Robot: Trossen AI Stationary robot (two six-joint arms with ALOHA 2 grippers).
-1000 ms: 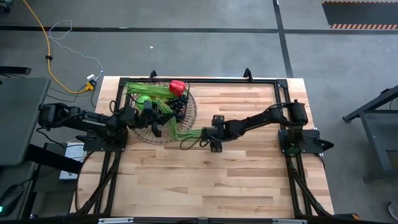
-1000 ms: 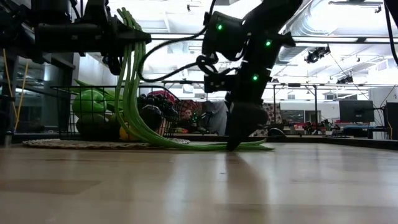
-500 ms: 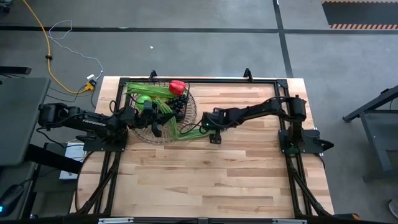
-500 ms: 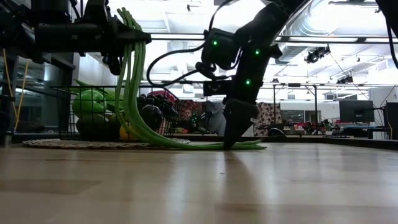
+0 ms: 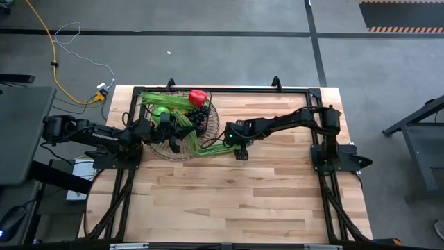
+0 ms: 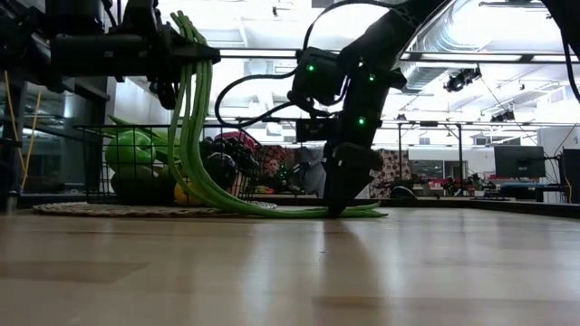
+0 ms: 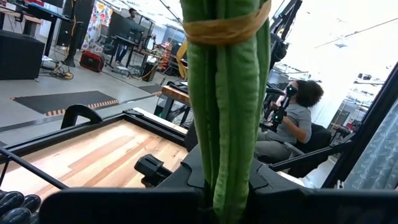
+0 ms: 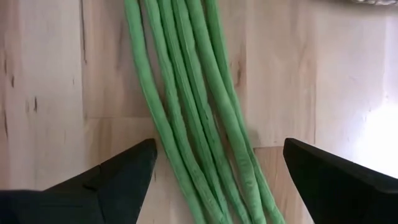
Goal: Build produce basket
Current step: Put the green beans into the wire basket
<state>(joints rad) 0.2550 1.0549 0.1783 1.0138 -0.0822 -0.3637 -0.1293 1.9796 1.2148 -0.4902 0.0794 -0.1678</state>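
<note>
The dark wire basket (image 5: 211,129) stands at the table's far left and holds a red pepper (image 5: 198,96), dark grapes (image 5: 200,117), a green fruit (image 5: 161,111) and leafy greens (image 5: 166,99). My left gripper (image 5: 173,139) is over the basket's near side, shut on the long green beans (image 6: 195,136). The beans hang over the rim, and their free ends (image 8: 199,112) lie on the table. My right gripper (image 5: 234,144) is open, fingertips down at the table (image 6: 340,204). Its fingers stand on either side of the free ends; I cannot tell whether they touch. My left gripper pinches the bean bundle (image 7: 227,155) between its two fingers, a little below the yellow-brown band (image 7: 227,28) that ties it. The fingers come level from the table's left (image 6: 172,59). The beans hang below them in a slack curve down to the table (image 6: 272,210).
A round woven mat (image 6: 136,209) lies under the basket. A black rail (image 5: 263,90) runs along the table's far edge. Bare wood fills the near half (image 5: 229,201). A seated person (image 7: 298,118) shows beyond the table.
My right gripper has moved toward the table's far edge, closer to the basket, staying low at the table. The beans' free ends now lie a little nearer the basket. The part in my left gripper has stayed put.
</note>
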